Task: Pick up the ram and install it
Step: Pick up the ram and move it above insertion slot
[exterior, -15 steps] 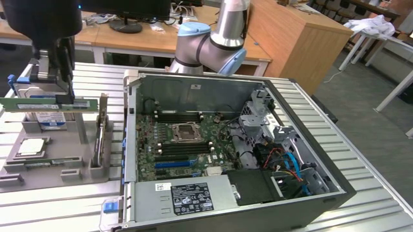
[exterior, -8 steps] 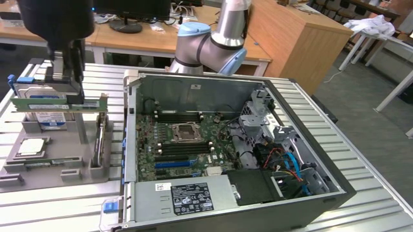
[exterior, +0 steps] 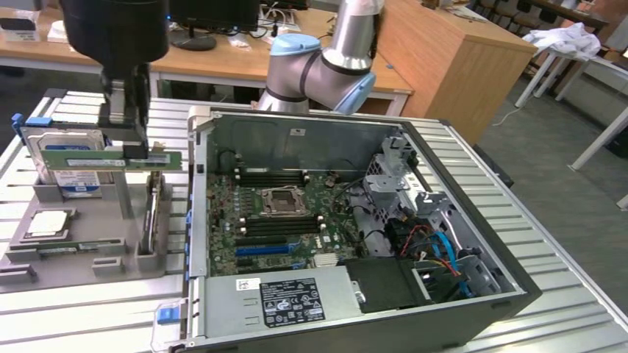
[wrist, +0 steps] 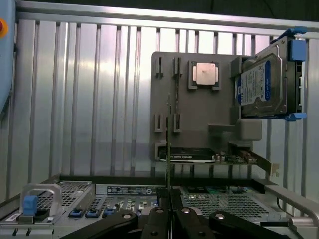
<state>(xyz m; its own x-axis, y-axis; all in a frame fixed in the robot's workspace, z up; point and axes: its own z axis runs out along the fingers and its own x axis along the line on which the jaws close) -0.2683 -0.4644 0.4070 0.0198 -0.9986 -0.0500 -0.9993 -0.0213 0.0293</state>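
Green and thin, the ram [exterior: 84,162] hangs level above the grey parts tray [exterior: 98,220], clamped between the jaws of the gripper [exterior: 131,151]. A hard drive [exterior: 73,182] stands in the tray just behind it, and a processor [exterior: 47,223] lies on the tray below. To the tray's right in the exterior view sits the open computer case [exterior: 284,140].
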